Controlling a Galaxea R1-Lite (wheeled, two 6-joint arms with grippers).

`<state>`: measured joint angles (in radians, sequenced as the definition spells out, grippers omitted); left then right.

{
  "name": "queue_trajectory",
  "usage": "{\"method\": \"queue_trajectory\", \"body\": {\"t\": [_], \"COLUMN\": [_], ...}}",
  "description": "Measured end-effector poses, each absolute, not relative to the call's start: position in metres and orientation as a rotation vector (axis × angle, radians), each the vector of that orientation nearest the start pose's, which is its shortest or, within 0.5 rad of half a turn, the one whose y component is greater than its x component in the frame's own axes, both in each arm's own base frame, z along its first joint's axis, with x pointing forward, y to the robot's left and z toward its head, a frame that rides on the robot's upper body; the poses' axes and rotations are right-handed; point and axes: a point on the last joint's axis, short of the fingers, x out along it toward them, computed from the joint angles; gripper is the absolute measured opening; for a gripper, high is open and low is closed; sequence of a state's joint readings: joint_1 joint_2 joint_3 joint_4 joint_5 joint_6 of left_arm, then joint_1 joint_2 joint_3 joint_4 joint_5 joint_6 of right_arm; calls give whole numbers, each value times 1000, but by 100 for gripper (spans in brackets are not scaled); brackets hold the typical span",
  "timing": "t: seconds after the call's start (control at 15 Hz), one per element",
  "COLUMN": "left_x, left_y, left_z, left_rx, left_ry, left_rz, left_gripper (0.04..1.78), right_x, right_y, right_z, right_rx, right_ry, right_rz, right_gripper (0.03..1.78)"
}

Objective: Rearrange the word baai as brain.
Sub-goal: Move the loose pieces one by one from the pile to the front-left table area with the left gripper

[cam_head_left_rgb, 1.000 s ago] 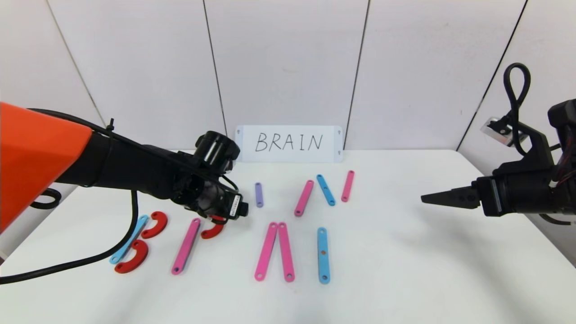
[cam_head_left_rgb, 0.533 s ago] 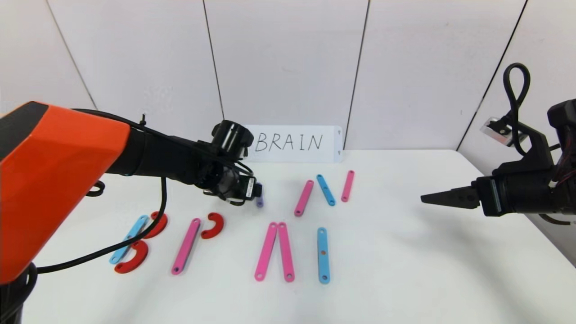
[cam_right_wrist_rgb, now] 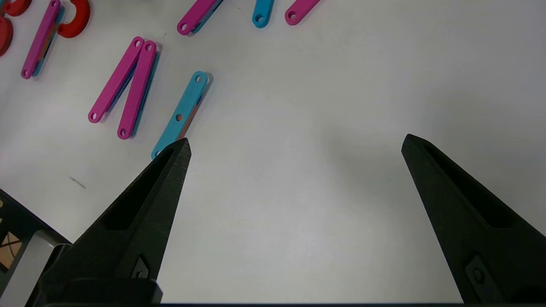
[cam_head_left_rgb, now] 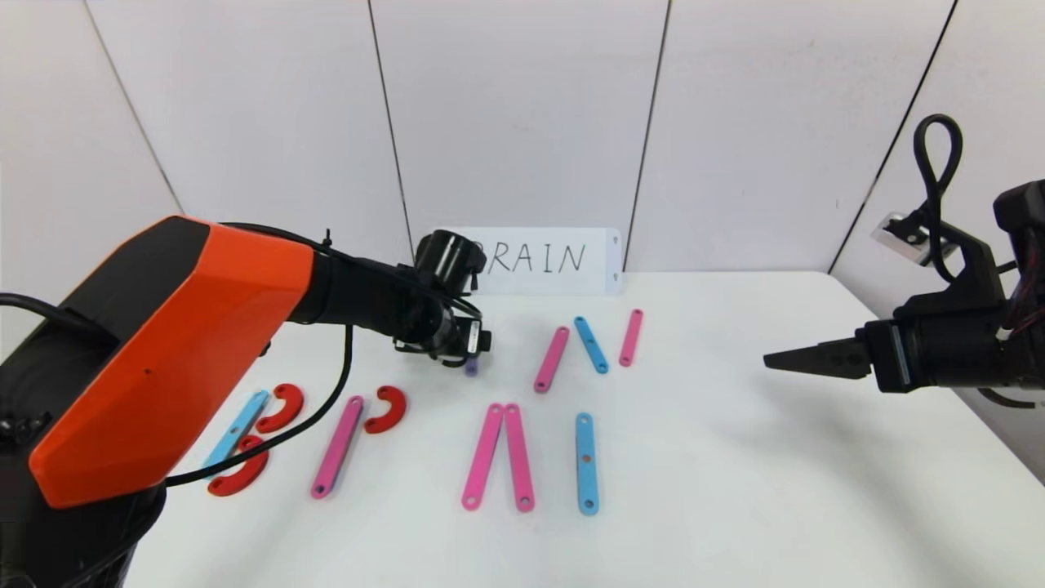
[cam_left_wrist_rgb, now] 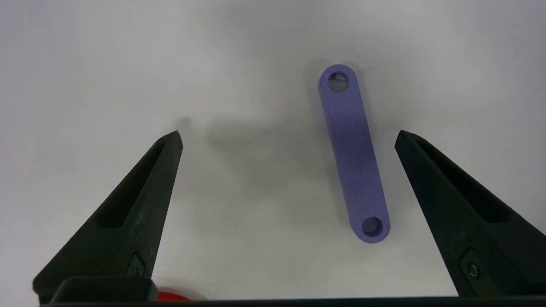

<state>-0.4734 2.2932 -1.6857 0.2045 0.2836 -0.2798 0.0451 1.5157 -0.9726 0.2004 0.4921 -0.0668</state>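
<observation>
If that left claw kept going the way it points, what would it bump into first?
Probably the table, with the purple bar lying between the left gripper's open fingers, nearer one finger; how far off is unclear.

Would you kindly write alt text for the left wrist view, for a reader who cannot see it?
The open left gripper hovers above a short purple bar lying flat on the white table, the bar nearer one fingertip than the other. A sliver of a red piece shows at the frame's edge.
</observation>
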Motion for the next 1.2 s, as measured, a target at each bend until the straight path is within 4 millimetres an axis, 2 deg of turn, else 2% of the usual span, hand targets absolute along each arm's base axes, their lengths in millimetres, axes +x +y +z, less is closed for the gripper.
{"method": "queue_trajectory", "body": {"t": [0.2, 0.33, 0.53, 0.73, 0.93, 1.2], "left_x": [411, 411, 411, 410, 408, 399], "left_y": [-206, -207, -209, -210, -212, -214], "left_z": [106, 105, 103, 102, 102, 106], "left_rx": [8, 8, 11, 8, 7, -18], "left_ry": [777, 778, 783, 789, 790, 817], "left_rz": [-63, -63, -64, -62, -65, -39], "left_gripper": [170, 156, 118, 64, 30, 28], "right_x": [244, 244, 244, 244, 244, 244], "right_y": [22, 22, 22, 22, 22, 22], "right_z": [206, 206, 206, 206, 206, 206], "right_rx": [104, 105, 104, 105, 105, 105], "right_ry": [715, 716, 715, 716, 716, 716], "right_rz": [537, 538, 537, 537, 537, 536], "right_gripper": [173, 173, 173, 173, 173, 173]}}
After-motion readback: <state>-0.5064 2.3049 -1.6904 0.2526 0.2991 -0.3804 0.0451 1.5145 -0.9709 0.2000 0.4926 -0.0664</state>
